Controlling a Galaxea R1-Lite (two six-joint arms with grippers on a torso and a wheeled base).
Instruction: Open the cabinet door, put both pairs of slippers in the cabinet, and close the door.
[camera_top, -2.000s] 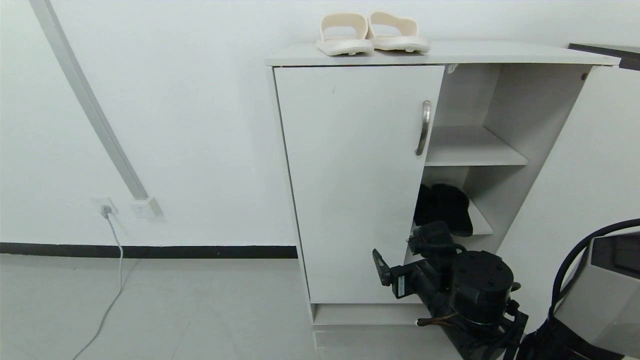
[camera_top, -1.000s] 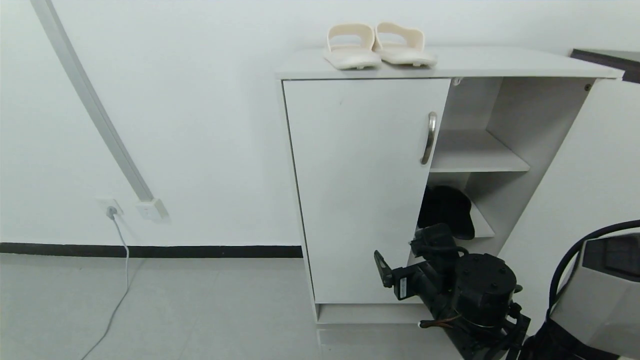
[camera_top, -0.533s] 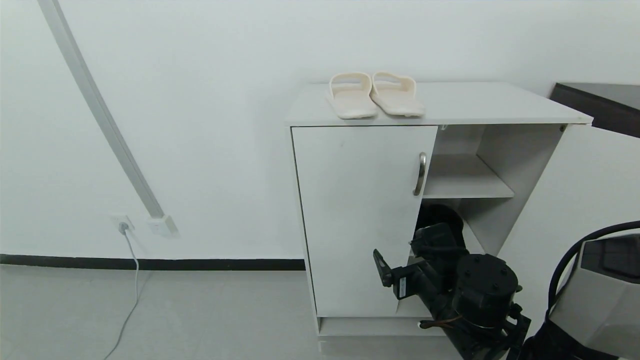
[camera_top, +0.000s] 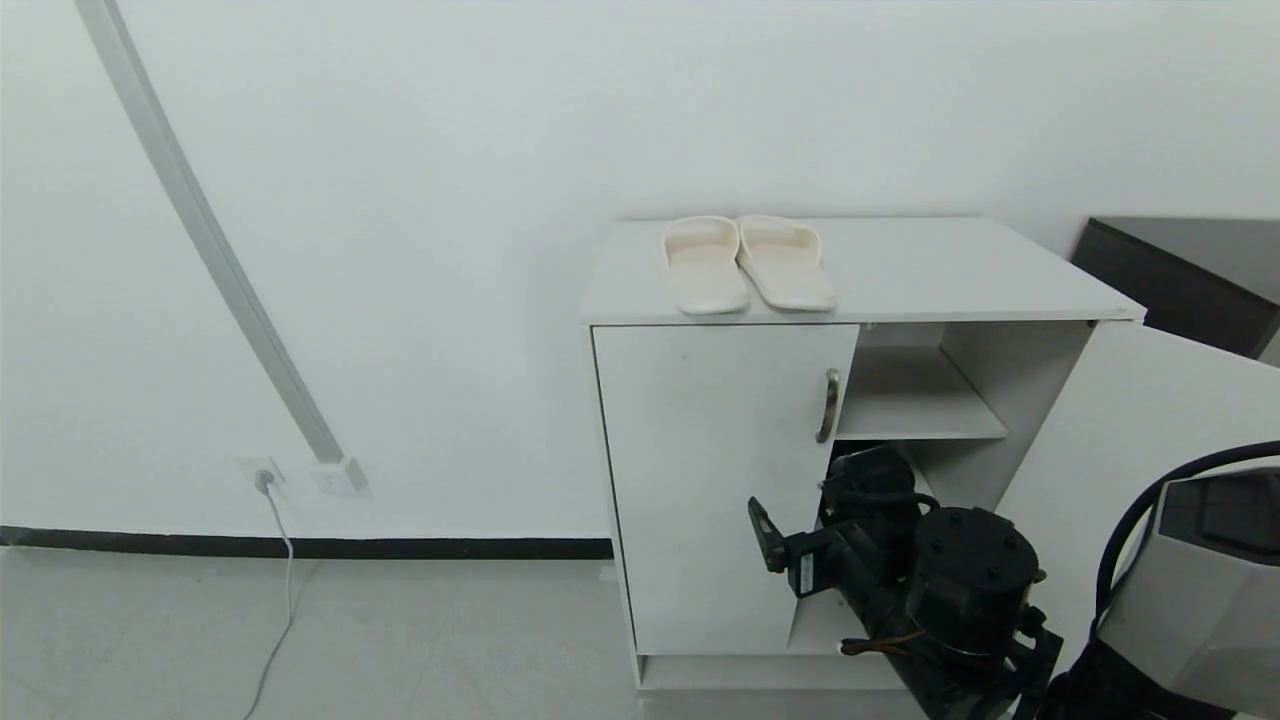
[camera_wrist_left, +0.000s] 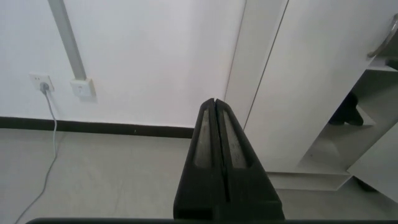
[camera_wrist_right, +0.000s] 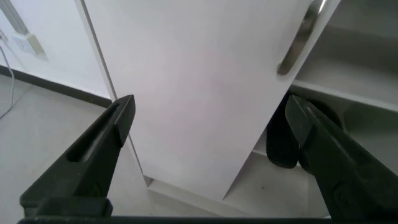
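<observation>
Your right arm (camera_top: 960, 590) sits low in front of the cabinet (camera_top: 950, 265). Its wrist is aimed at the line where the shut left door (camera_top: 715, 480) meets the open compartment. Your right gripper (camera_wrist_right: 208, 115) is spread wide with nothing between its fingers. From its wrist view, one finger sits before the face of the left door and the other before the opening, both lower than the metal handle (camera_top: 827, 405). You cannot tell from these views whether either finger touches the door.

Your left gripper (camera_wrist_left: 214, 109) has its two fingers pressed flat together and holds nothing. It points roughly level over the tiled floor (camera_wrist_left: 112, 168) toward the white wall, off to the cabinet's left side and well apart from the doors.

The right door (camera_top: 1100, 450) stands swung wide out toward you. The cream slippers (camera_top: 748, 262) lie side by side on the cabinet top, over the left door. The black slippers (camera_wrist_right: 285, 140) are inside the cabinet on the lower shelf, just behind the free edge of the left door and beneath the upper shelf (camera_top: 915, 400).

On the wall to the left you have a slanted grey conduit (camera_top: 200, 220) and a socket (camera_top: 262, 475) with a grey cable (camera_top: 285, 560) hanging to the floor. A dark piece of furniture (camera_top: 1170, 265) stands beside the cabinet on the right.
</observation>
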